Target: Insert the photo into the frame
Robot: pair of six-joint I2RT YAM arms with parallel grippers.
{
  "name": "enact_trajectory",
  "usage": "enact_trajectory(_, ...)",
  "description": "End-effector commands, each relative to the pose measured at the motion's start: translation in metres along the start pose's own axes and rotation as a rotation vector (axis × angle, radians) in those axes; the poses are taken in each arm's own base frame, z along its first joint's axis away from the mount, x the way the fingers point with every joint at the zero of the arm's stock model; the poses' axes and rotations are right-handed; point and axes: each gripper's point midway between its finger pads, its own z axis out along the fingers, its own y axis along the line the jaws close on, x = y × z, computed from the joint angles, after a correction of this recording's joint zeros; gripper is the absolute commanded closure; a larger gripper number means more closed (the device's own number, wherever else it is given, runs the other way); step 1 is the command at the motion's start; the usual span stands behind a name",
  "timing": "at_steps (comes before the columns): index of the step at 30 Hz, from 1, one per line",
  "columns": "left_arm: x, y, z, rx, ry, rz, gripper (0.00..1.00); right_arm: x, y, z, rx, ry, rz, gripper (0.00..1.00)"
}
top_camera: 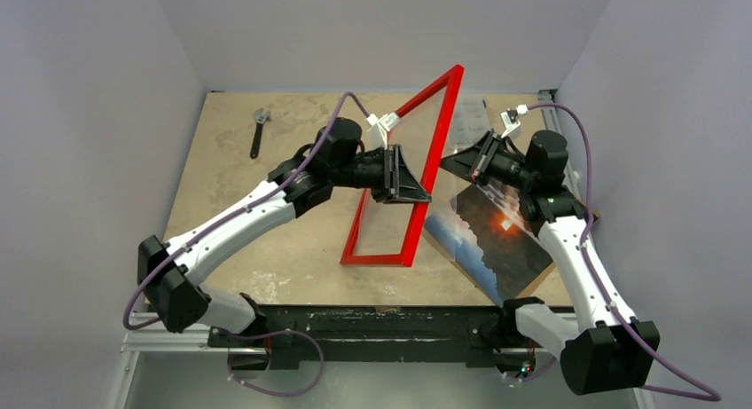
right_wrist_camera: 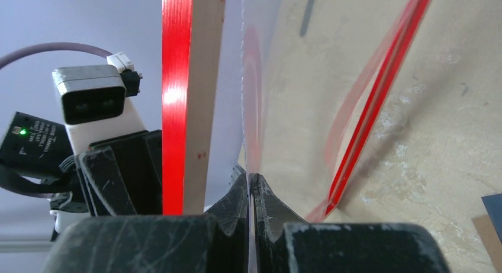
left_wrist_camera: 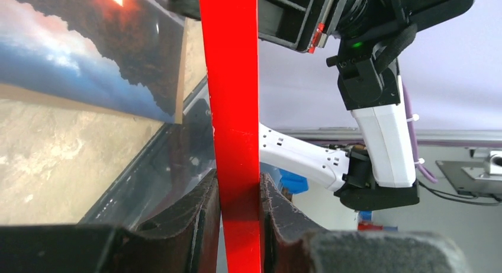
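Above tabletop [top_camera: 266, 240], left end effector [top_camera: 424, 189] clamps frame [top_camera: 443, 116], right end effector [right_wrist_camera: 251, 184] clear pane [right_wrist_camera: 263, 95].

Lighting: bright, even, diffuse. Glare streak on the frame [right_wrist_camera: 176, 101], red face; wrist-view foreground below it soft, out of focus.

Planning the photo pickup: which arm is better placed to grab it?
Right. The photo lies beneath the right arm, while the left fingers clamp the tilted frame. Caveat: the right fingers pinch a clear sheet, probably needing release first.
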Motion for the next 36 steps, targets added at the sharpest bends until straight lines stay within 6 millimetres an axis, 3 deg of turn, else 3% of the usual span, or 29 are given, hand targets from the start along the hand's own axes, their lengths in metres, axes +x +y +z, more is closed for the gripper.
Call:
enact_trajectory(1, -0.025, -0.041, -0.04, 0.189, -0.134, 0.091, 1.0, -0.01, 0.028, -0.007, -0.045, -0.034, -0.07, 1.0)
enact_trajectory(6, -0.04, -0.043, -0.058, 0.218, -0.194, 0.095, 1.0, -0.007, 0.018, -0.004, -0.023, -0.023, -0.044, 1.0)
enact_trajectory(12, -0.055, -0.039, -0.065, 0.224, -0.238, 0.089, 1.0, -0.011, 0.022, -0.007, -0.008, -0.042, -0.047, 1.0)
enact_trajectory(19, -0.067, -0.032, -0.07, 0.229, -0.266, 0.064, 1.0, -0.042, 0.027, -0.024, 0.18, -0.15, -0.163, 1.0)
enact_trajectory(29, -0.087, -0.035, -0.089, 0.382, -0.334, 0.027, 1.0, -0.077, 0.015, -0.054, 0.453, -0.277, -0.263, 1.0)
enact_trajectory(36, -0.091, -0.034, -0.086, 0.452, -0.317, -0.009, 1.0, -0.093, 0.012, -0.072, 0.572, -0.333, -0.329, 1.0)
